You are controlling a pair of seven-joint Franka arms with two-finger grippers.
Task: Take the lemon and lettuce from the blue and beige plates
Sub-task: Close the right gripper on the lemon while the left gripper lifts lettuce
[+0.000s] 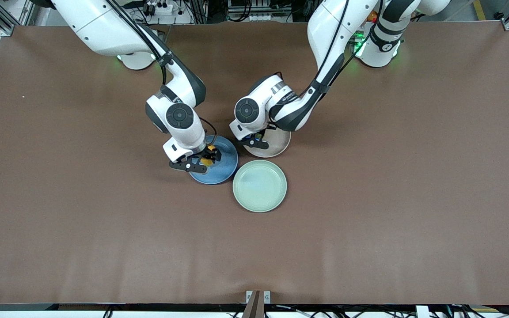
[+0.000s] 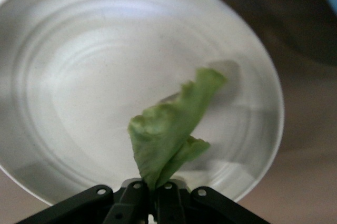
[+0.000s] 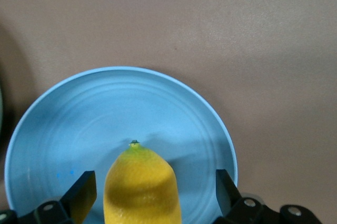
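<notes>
The lemon (image 3: 141, 187) lies on the blue plate (image 3: 174, 113), between the spread fingers of my right gripper (image 3: 155, 192); the fingertips (image 3: 81, 195) stand clear of its sides. In the front view the right gripper (image 1: 202, 161) is low over the blue plate (image 1: 226, 170) with the lemon (image 1: 207, 160) between its fingers. My left gripper (image 2: 154, 190) is shut on one end of the lettuce (image 2: 168, 134), a wrinkly green leaf that hangs over the beige plate (image 2: 79, 77). In the front view the left gripper (image 1: 254, 141) is over the beige plate (image 1: 276, 145); the leaf is hidden there.
A pale mint-green plate (image 1: 260, 185) lies on the brown table nearer to the front camera, touching or almost touching the blue and beige plates. Both arms reach in from their bases and their wrists stand close together over the plates.
</notes>
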